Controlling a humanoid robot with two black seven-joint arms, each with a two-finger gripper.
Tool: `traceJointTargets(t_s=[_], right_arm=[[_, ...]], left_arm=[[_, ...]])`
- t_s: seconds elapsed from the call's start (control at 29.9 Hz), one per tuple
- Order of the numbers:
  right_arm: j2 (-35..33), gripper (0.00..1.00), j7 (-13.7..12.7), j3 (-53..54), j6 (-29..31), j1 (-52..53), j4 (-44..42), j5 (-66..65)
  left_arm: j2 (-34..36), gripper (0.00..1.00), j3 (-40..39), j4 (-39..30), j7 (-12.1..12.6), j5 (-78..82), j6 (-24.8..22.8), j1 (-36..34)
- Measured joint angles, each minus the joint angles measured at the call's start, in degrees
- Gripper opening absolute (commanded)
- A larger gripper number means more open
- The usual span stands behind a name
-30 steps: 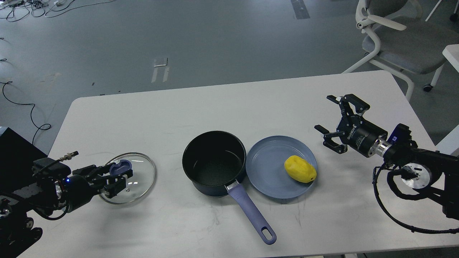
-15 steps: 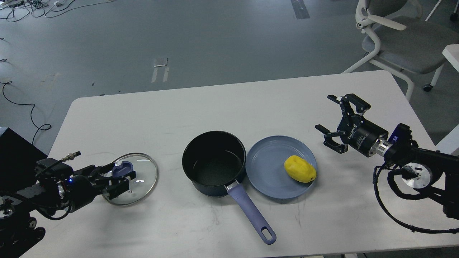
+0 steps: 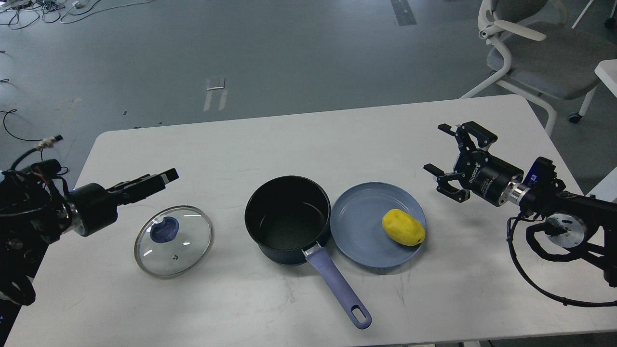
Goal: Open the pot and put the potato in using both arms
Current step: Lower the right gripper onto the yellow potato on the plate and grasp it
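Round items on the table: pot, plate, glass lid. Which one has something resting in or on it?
The blue plate, right of the pot, carries the yellow potato. The pot is empty inside, and the glass lid lies alone at left.

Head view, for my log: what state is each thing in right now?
pot: open, empty, upright
lid: flat on the table, released
potato: on the plate, untouched
plate: beside the pot, holding the potato
left hand: empty, raised; fingers indistinguishable
right hand: open, empty
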Motion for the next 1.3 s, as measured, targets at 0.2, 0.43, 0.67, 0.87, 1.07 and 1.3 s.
traceJointTargets(t_s=[0.2,0.43,0.67,0.87,1.07,1.3], right_arm=[[-4.3,1.0,0.0,-12.6,1.1,14.3,2.5,-14.6],[-5.4,1.0,0.0,-36.6,1.3,40.1,8.5,-30.3],[0.5,1.0,0.0,-50.6,1.2,56.1,13.7,-47.6],[9.9,1.0,0.0,-60.1,1.1,60.4,14.8,-52.6],[16.4,1.0,0.0,-65.9,1.0,60.5,14.7,-52.7],[20.7,0.99,0.0,-67.4,0.3,58.7,13.3,-52.3]], left_arm=[[0.3,0.98,-0.1,-0.1,0.0,-23.4,-12.6,-6.1],[-0.6,0.98,-1.6,0.5,0.0,-43.8,-17.5,-7.2],[-1.3,0.98,-2.0,0.6,0.0,-47.5,-17.6,-7.2],[-2.3,0.98,-2.1,0.4,0.0,-47.5,-17.6,-7.2],[-2.3,0.98,-2.2,0.1,0.0,-47.5,-17.6,-7.2],[-2.3,0.97,-2.3,-0.1,0.0,-47.5,-17.6,-7.2]])
